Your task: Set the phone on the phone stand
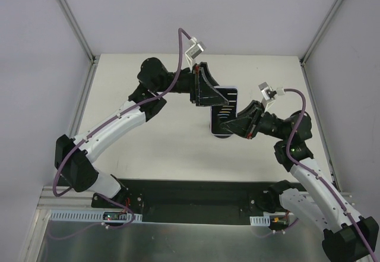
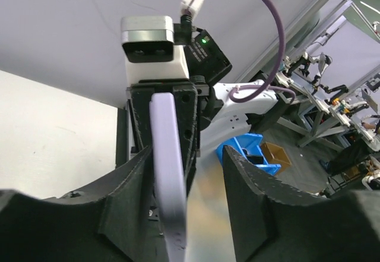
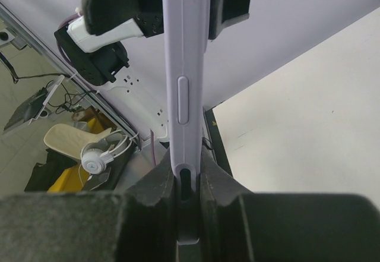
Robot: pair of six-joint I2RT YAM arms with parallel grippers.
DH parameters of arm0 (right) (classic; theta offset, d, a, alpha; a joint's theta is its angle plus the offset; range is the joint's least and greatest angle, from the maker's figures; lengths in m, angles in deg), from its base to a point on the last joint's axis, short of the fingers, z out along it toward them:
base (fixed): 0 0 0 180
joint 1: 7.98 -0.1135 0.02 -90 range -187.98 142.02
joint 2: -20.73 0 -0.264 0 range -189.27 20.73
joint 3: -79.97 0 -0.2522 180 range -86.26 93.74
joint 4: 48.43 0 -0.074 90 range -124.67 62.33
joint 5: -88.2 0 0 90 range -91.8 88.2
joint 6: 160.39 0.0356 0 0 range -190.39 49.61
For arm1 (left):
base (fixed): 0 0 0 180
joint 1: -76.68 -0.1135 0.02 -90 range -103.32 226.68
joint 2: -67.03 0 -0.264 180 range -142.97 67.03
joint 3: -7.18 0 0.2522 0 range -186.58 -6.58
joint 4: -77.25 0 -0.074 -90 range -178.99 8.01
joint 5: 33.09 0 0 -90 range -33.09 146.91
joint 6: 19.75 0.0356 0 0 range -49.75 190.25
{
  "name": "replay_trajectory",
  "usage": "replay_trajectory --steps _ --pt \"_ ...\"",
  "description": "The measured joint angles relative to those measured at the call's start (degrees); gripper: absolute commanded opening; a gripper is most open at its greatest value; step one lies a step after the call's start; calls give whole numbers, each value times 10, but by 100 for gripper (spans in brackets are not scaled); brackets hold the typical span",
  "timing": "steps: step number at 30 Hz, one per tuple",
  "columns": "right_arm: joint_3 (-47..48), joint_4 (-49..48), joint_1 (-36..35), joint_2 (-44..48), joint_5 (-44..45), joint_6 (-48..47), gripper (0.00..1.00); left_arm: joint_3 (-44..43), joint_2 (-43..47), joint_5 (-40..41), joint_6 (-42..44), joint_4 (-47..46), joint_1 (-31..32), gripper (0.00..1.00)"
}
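The phone [image 1: 225,103] is held on edge above the middle of the table, its pale lilac rim showing. My right gripper [image 1: 235,124] is shut on its near end; in the right wrist view the fingers [image 3: 155,185] pinch the rim [image 3: 185,48] from both sides. My left gripper [image 1: 216,95] is at the phone's far end with its jaws apart. In the left wrist view the rim [image 2: 169,179] lies against the left finger [image 2: 127,185], with a clear gap to the right one. The phone stand is mostly hidden; only a rounded black edge [image 1: 220,134] shows below the phone.
The white table [image 1: 148,149] is walled by pale panels on three sides. A black strip [image 1: 196,193] runs along the near edge between the arm bases. Purple cables loop over both wrists.
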Motion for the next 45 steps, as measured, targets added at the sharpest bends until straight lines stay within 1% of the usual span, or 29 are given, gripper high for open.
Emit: replay_trajectory --steps 6,9,10,12,13,14,15,16,17,18,19,22,24,25,27,29,32,34,37,39,41,43,44,45 --pt "-5 0 0 0 1 -3 1 -21 -29 -1 -11 -3 0 31" --pt "-5 0 0 1 1 -5 1 -25 -35 -1 -13 -2 0 18" --pt "-5 0 0 2 1 -6 1 -27 -37 0 -13 -1 0 0" --pt "-5 6 0 5 3 -9 1 -30 -39 2 -5 9 1 0" --pt "-5 14 1 8 8 -12 8 -33 -39 5 3 21 3 0" --pt "-5 21 2 10 9 -17 22 -35 -39 7 12 30 3 0" --pt "-5 34 2 13 14 -24 57 -40 -39 14 30 54 4 0" --pt "-5 50 2 16 18 -30 76 -45 -37 21 52 80 6 0" --pt "-4 66 2 19 22 -36 88 -47 -34 30 72 100 8 0" --pt "-1 91 2 23 30 -53 99 -50 -27 50 100 141 11 0" --pt "6 122 2 28 39 -70 97 -50 -17 69 127 178 15 0" --pt "32 234 2 50 84 -134 96 -49 17 144 195 271 21 0" --pt "49 307 2 63 123 -177 96 -45 47 205 229 312 22 0" --pt "59 358 2 69 161 -202 96 -42 72 259 244 342 22 0" --pt "74 434 2 72 222 -232 96 -38 104 328 266 373 21 0" --pt "89 501 2 57 281 -248 96 -31 137 407 287 402 21 0" --pt "120 588 -5 2 366 -248 96 -9 181 498 311 431 21 0" --pt "146 630 -31 -42 436 -238 96 3 197 530 322 447 21 0" --pt "191 681 -106 -104 547 -217 96 17 202 560 333 472 21 0" --pt "229 713 -149 -142 615 -198 96 27 202 566 333 484 21 0" --pt "268 744 -162 -175 657 -180 96 37 202 571 333 497 21 0" --pt "311 772 -165 -214 694 -158 99 45 202 571 332 504 21 0" --pt "330 783 -165 -232 711 -148 92 47 202 571 331 506 21 0" --pt "342 789 -165 -248 725 -140 89 49 202 571 331 508 21 0"
